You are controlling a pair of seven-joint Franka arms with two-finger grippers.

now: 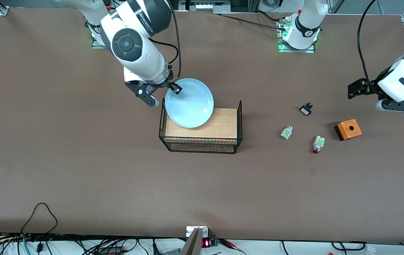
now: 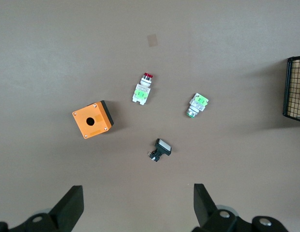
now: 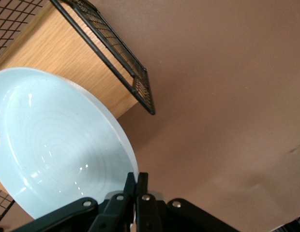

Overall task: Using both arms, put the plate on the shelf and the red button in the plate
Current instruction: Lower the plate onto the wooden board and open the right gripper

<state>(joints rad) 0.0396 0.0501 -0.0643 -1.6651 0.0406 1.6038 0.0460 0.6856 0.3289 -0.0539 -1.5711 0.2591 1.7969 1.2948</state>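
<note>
The right end effector [image 1: 174,88] is pinching the rim of the glossy, round pale blue plate [image 1: 189,102], holding it over the wire rack [image 1: 239,120] with its wooden shelf. The right wrist view is showing faint concentric rings in the plate's glaze. The left end effector [image 2: 135,205] is hovering with fingers spread wide over the tabletop [image 1: 81,159] at the left arm's end. Below it, the left wrist view is showing the red button [image 2: 141,89], the capless switch [image 2: 197,104], a black switch [image 2: 159,149] and the boxy orange housing [image 2: 93,119], all apart.

Right hand [image 3: 136,186] clamped on plate [image 3: 58,150] rim, over rack [image 3: 116,63].
</note>
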